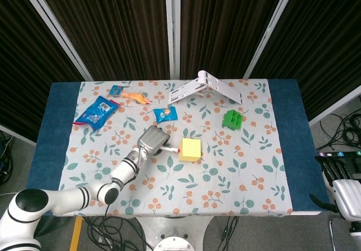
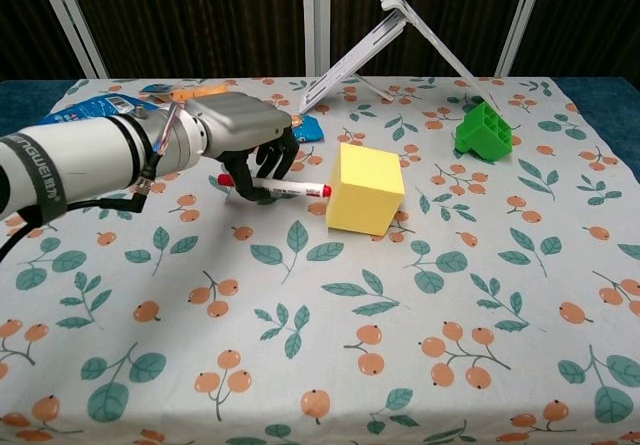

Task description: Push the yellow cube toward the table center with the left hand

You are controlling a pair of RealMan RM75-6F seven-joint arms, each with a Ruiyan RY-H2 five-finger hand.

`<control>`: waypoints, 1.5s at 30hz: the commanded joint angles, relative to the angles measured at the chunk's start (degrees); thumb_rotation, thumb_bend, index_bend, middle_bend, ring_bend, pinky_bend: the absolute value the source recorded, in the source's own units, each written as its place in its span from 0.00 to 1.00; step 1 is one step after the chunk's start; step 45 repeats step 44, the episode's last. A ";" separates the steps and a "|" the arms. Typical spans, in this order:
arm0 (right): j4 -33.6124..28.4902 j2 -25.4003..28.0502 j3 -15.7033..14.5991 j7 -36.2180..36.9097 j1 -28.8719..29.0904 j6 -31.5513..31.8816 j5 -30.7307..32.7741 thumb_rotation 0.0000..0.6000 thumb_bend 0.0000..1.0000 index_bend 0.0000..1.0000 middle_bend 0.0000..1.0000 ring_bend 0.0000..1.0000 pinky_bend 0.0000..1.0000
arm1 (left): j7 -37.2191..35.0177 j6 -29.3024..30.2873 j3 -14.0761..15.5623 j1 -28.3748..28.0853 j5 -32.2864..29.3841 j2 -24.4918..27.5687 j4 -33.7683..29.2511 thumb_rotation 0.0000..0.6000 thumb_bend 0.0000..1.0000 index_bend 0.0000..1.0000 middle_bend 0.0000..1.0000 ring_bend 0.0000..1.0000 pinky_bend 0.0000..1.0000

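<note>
Floral cloth covers the table (image 1: 293, 149). Left hand (image 2: 245, 135) grips a pen (image 2: 285, 187), its tip against the yellow cube (image 2: 365, 188), mid-push. Next, probably a short nudge further right.

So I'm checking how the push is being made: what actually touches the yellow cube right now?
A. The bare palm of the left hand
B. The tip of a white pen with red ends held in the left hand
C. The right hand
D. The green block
B: in the chest view the left hand grips a white pen whose red tip meets the yellow cube.
</note>
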 commanded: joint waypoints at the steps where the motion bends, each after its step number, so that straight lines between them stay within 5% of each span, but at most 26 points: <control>1: -0.14 0.03 0.06 -0.14 0.10 -0.09 0.05 1.00 0.10 0.00 0.08 0.00 0.01 | -0.36 0.88 0.57 0.55 -0.09 0.85 -0.69 1.00 0.36 0.70 0.77 0.46 0.48; 11: -0.42 -0.28 0.06 -0.35 0.72 -0.21 -0.79 1.00 0.10 0.00 0.08 0.00 0.01 | -1.49 8.21 6.63 8.21 1.24 7.65 -6.63 1.00 0.36 0.67 0.74 0.46 0.47; 17: 0.09 -0.66 -0.11 0.12 0.68 -0.07 -0.94 1.00 0.10 0.00 0.08 0.00 0.01 | 2.20 11.02 9.10 11.74 -3.62 10.61 -11.42 1.00 0.35 0.51 0.61 0.40 0.41; 23: -0.44 -0.45 0.11 -0.10 0.97 -0.16 -0.79 1.00 0.10 0.00 0.08 0.00 0.01 | 2.94 15.44 9.63 14.09 -3.97 12.94 -15.80 1.00 0.30 0.27 0.38 0.26 0.36; 34: 1.35 -0.85 0.86 1.88 1.09 -0.69 1.22 1.00 0.14 0.00 0.07 0.00 0.01 | -11.24 32.87 10.17 26.48 5.28 23.40 -20.02 1.00 0.22 0.26 0.32 0.21 0.30; 45: 2.26 -1.80 0.99 3.06 1.70 -0.33 -0.06 1.00 0.14 0.00 0.04 0.00 0.00 | -16.29 45.44 15.16 38.65 13.06 27.73 -19.99 1.00 0.12 0.23 0.26 0.17 0.27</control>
